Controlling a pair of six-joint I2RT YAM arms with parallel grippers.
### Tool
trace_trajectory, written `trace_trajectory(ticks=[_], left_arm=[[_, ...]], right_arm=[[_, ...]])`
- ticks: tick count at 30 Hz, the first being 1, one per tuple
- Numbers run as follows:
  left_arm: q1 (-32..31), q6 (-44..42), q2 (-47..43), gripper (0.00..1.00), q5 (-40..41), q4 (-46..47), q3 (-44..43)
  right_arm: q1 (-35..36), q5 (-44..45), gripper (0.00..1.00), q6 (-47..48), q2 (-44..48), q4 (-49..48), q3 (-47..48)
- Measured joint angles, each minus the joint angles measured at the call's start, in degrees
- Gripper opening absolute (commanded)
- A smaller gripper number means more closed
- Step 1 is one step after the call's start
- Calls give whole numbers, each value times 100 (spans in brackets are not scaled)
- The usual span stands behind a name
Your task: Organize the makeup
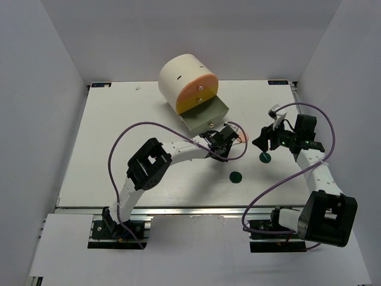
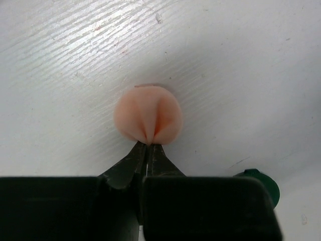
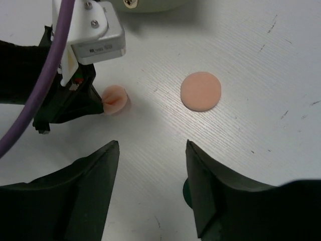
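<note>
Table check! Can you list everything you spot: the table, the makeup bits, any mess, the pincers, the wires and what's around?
Surface: white table, scuffed; cream drawer organizer on it, one drawer open.
Job's things: folded peach disc, pinched; flat peach disc; two dark green discs lying loose.
Clutter: nothing seen.
Pincers: left pincer shut on the folded peach disc; right pincer open, holding nothing.
Cables: purple cables loop over the table.
Surroundings: plain white walls.

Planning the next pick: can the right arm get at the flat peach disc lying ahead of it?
Probably yes. The right claw stands open, only bare table lies between it and the flat peach disc, and the left claw, shut on a folded peach disc, sits off to one side.
</note>
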State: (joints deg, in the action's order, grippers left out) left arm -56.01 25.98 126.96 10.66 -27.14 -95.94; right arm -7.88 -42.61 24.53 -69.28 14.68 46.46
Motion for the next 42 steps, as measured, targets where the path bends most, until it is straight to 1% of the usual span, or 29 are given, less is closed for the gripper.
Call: trace_trajectory(ticks=[1,3,8,13,19,24,25,27,28,31,38,42], left_arm=[[2,0,-44,0,4,7,44],[31,0,-151,0,17,7,79],[216,-4,-662,0,20,42,79],[791,-13,-1139,0,50,168,-9],[1593,-48,-1158,0,92,238,-260],[1954,-44,-855,0,101,197,-691],[1978,-44,-769,7,105,195,-804],[1993,-44,-638,23,105,208,-925],[1991,-46,-595,38,103,205,-933],[1991,-42,-533,58,98,166,-933],[1989,4,-533,66,79,205,-953],[1989,70,-533,64,44,251,-953]], right_arm=[[0,22,67,22,28,11,-24],[0,59,69,92,74,46,-55],[0,111,66,229,120,68,-55],[0,125,63,319,120,129,-55],[0,127,63,444,120,203,-57],[0,127,63,511,120,254,-57],[0,127,64,531,120,256,-57],[0,127,65,568,120,258,-63],[0,127,66,575,125,256,-81],[0,129,67,592,136,295,-140],[0,160,67,660,138,332,-142],[2,192,67,719,136,356,-142]])
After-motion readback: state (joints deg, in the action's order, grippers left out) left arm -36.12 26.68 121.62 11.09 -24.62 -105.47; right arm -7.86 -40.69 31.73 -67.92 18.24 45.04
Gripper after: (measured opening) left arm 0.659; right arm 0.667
